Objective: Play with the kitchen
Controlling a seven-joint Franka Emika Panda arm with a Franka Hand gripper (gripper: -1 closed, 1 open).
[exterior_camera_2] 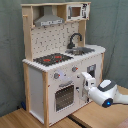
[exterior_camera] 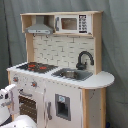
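Observation:
The kitchen [exterior_camera: 65, 60] [exterior_camera_2: 37, 85] is a tall white and light-wood toy unit that shows in both exterior views. On top it has a black-red hob [exterior_camera: 35, 66] [exterior_camera_2: 52, 59], a sink [exterior_camera: 72, 74] [exterior_camera_2: 82, 50] and a black faucet [exterior_camera: 84, 59] [exterior_camera_2: 75, 40]. A grey hood [exterior_camera: 39, 27] [exterior_camera_2: 48, 20] and a small microwave [exterior_camera: 72, 23] [exterior_camera_2: 76, 11] sit above. My white gripper [exterior_camera_2: 83, 85] [exterior_camera: 6, 96] is right in front of the windowed oven door [exterior_camera_2: 64, 96] [exterior_camera: 27, 105], level with its upper right corner in the second exterior view.
A grey curtain [exterior_camera: 115, 45] hangs behind the kitchen. It stands on light wooden boards [exterior_camera_2: 30, 120]. Beside the oven is a cupboard door with a dark panel [exterior_camera: 62, 106]. My arm's white and blue wrist [exterior_camera_2: 107, 92] reaches in from the second exterior view's right.

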